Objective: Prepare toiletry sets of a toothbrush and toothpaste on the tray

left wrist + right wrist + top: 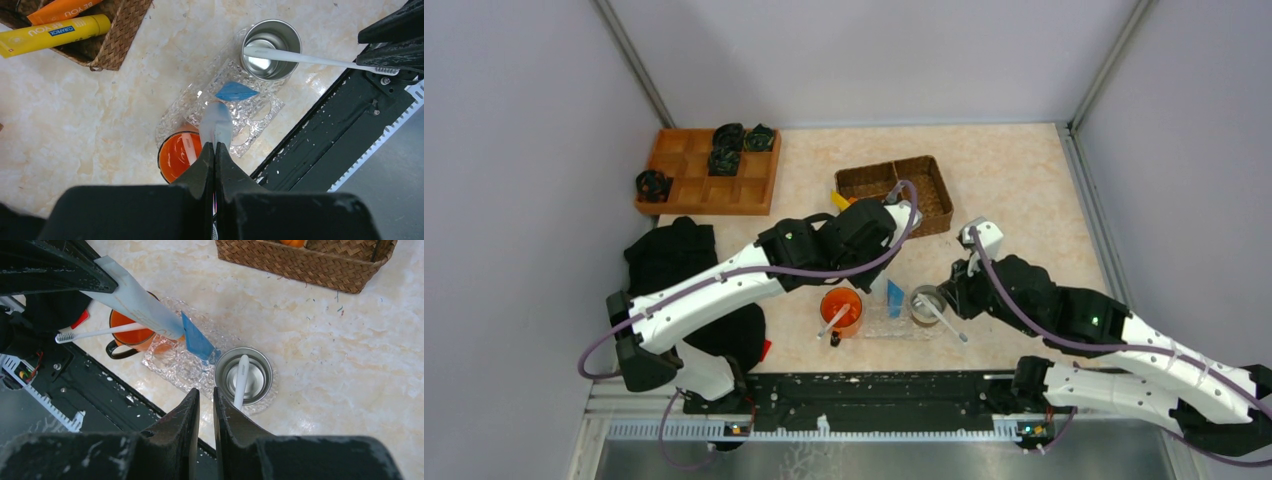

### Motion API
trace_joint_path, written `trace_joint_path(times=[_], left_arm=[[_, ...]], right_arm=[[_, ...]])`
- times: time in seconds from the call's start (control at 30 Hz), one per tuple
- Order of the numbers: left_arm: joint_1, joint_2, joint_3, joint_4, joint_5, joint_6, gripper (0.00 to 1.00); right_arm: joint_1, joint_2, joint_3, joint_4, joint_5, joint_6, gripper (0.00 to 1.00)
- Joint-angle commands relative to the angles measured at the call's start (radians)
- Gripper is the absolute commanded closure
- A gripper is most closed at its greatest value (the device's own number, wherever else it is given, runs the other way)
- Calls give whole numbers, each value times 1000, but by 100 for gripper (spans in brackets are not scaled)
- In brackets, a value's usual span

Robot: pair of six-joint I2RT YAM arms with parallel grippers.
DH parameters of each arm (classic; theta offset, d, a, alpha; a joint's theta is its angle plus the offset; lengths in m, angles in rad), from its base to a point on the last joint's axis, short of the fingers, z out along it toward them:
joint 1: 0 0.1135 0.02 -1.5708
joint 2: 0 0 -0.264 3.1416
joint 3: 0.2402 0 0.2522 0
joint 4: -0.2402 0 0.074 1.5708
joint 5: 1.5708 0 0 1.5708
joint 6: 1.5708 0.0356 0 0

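My left gripper point(215, 145) is shut on a pale toothpaste tube point(217, 125), which points down over the clear bumpy tray point(250, 112). On the tray stand an orange mug point(841, 308) and a steel cup point(270, 47). One white toothbrush point(100, 332) leans in the mug, bristles up. Another toothbrush point(310, 59) leans in the steel cup. My right gripper point(206, 390) hovers just to the right of the steel cup point(244, 375), its jaws a narrow gap apart with nothing between them.
A wicker basket point(924, 190) behind the tray holds a yellow tube point(50, 35) and an orange tube point(60, 9). An orange wooden compartment tray point(704, 185) with black items sits at the back left. A black cloth point(674, 255) lies at the left.
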Motion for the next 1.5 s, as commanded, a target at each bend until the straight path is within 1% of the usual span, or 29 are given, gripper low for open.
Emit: trace_joint_path(times=[0.0, 0.47, 0.63, 0.73, 0.97, 1.1, 1.2, 1.27, 1.3, 1.4, 1.47], left_arm=[[-7, 2, 11, 16, -49, 0, 100], [-7, 35, -38, 39, -27, -4, 99], [-6, 36, -44, 44, -22, -4, 87], [-6, 40, -59, 55, -22, -2, 82], [-6, 73, -83, 56, -48, -24, 62], [-6, 83, -59, 32, -73, -39, 58], [-5, 61, -30, 16, -108, -51, 57], [-5, 33, -8, 13, -149, -61, 55], [-5, 13, 1, 16, -181, -64, 52], [-3, -53, 18, 38, -325, -79, 40], [14, -98, 14, 59, -401, -99, 30]], right_arm=[[10, -12, -6, 34, -10, 7, 84], [10, -28, -18, 26, -15, 12, 84], [10, -27, -19, 29, -17, 12, 84], [10, -23, -18, 31, -18, 9, 84], [10, -20, -12, 28, -22, 7, 84], [10, -20, -9, 25, -23, 7, 84], [9, -14, -10, 27, -22, 7, 84], [10, -11, -14, 32, -23, 8, 84], [9, -6, -17, 39, -23, 6, 83], [9, 35, 15, 65, -5, -16, 79], [8, 117, 70, 92, 13, -64, 65]])
